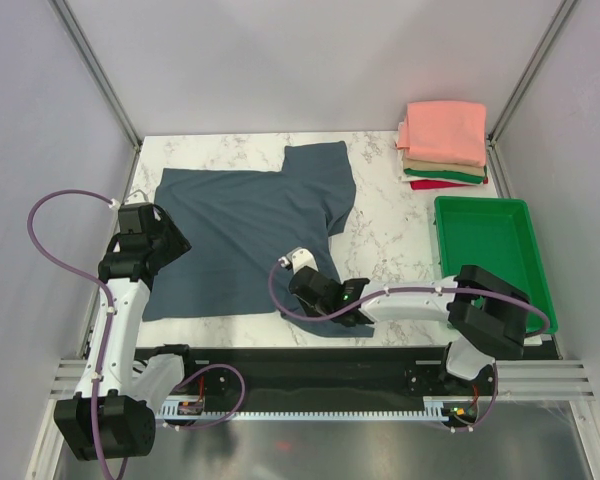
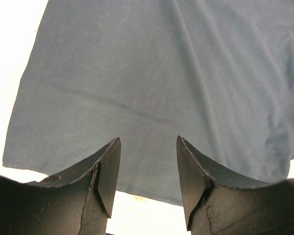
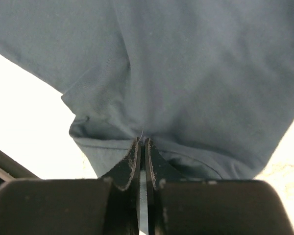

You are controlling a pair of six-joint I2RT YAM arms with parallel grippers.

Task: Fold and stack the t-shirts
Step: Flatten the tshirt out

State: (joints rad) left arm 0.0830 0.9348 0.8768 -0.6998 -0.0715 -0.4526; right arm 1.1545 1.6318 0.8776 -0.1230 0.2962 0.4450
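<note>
Top external: the blue-grey shirt (image 1: 250, 230) lies spread on the marble table (image 1: 380, 240), with the folded shirts (image 1: 442, 145) stacked at the far right corner. Left wrist: the left gripper (image 2: 148, 142) hangs over the shirt's edge, jaws wide apart and holding nothing. Right wrist: the right gripper (image 3: 141, 142) is pinched tight on the bunched hem.

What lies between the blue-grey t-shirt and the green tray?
Bare marble tabletop, in the top view; the right arm crosses it toward the blue-grey t-shirt.
</note>
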